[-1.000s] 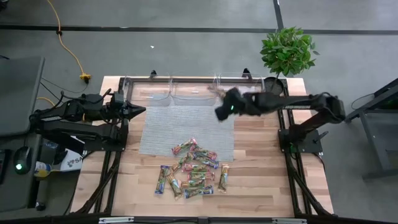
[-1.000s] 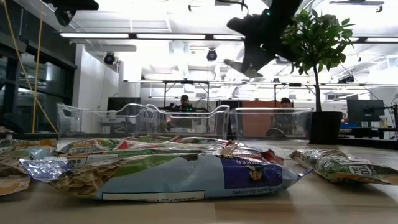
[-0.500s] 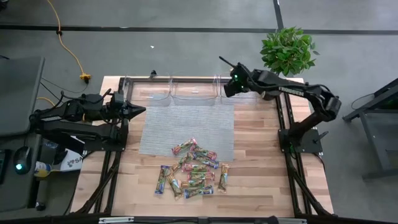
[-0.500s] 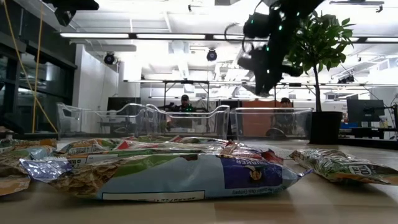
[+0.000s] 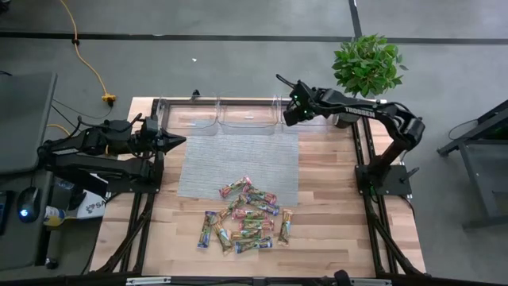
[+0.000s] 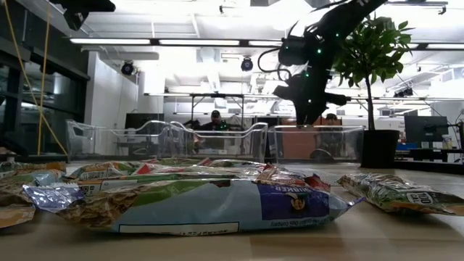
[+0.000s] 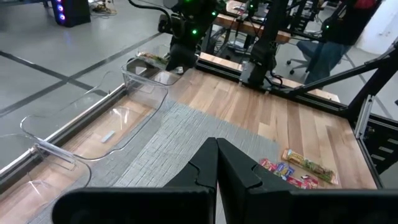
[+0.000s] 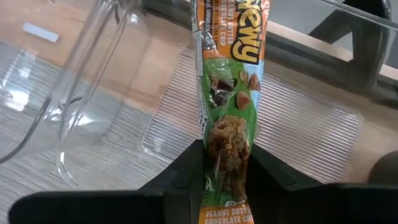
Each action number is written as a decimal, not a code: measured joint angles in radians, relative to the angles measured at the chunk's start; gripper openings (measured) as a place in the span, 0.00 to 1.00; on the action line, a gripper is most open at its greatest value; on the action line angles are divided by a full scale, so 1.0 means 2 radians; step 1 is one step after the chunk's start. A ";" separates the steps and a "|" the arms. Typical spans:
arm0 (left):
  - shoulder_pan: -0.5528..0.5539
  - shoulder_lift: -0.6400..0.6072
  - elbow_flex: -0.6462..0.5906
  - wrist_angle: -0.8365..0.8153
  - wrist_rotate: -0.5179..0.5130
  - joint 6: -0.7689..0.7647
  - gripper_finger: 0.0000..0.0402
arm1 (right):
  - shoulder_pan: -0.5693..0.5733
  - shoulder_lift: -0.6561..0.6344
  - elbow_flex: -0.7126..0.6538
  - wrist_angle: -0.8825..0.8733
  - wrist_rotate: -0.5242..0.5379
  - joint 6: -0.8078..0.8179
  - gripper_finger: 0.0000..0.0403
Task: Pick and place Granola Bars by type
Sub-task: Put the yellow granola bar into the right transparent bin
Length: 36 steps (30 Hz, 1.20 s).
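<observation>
My right gripper point(image 5: 290, 112) hangs over the rightmost clear bin point(image 5: 305, 111) at the table's far edge, shut on a green-orange granola bar point(image 8: 227, 74). In the low view it point(image 6: 310, 98) points down above that bin point(image 6: 315, 145). The other granola bars point(image 5: 246, 219) lie in a loose pile on the near half of the table, some overlapping. My left gripper point(image 7: 216, 163) is shut and empty, waiting at the table's left side point(image 5: 176, 141). My right gripper pinches the green-orange bar between its two fingers point(image 8: 186, 171), one on each long edge, near one end point(image 8: 227, 165). The bar runs along the fingers and sticks out past their tips. It is lifted clear, over the ribbed floor of the bin.
Three clear bins point(image 5: 246, 115) stand in a row along the far edge. A grey mat point(image 5: 238, 163) lies between them and the pile. A potted plant point(image 5: 367, 65) stands at the far right corner. People sit in the room beyond the table.
My right gripper, still shut on the bar, has moved from above the mat's far right corner toward the far edge, has tipped to point downward, and has come down over the rightmost bin. The pile has stayed as it was.
</observation>
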 joint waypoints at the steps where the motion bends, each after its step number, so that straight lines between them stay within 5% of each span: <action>1: 0.000 0.000 0.000 0.000 0.000 0.000 0.00 | 0.000 -0.001 0.000 0.000 -0.002 -0.002 0.24; 11: 0.000 0.000 0.000 0.000 -0.002 0.000 0.00 | 0.001 -0.003 0.000 0.003 -0.025 -0.022 0.43; 21: 0.000 0.000 0.000 0.000 -0.002 0.000 0.00 | 0.046 -0.106 0.000 0.112 -0.071 -0.034 0.46; 29: 0.000 0.000 0.000 0.000 -0.002 0.000 0.00 | 0.203 -0.148 0.001 0.071 -0.069 0.033 0.46; 36: 0.000 0.000 0.000 0.000 -0.002 -0.013 0.00 | 0.353 -0.142 0.001 -0.043 -0.017 0.239 0.46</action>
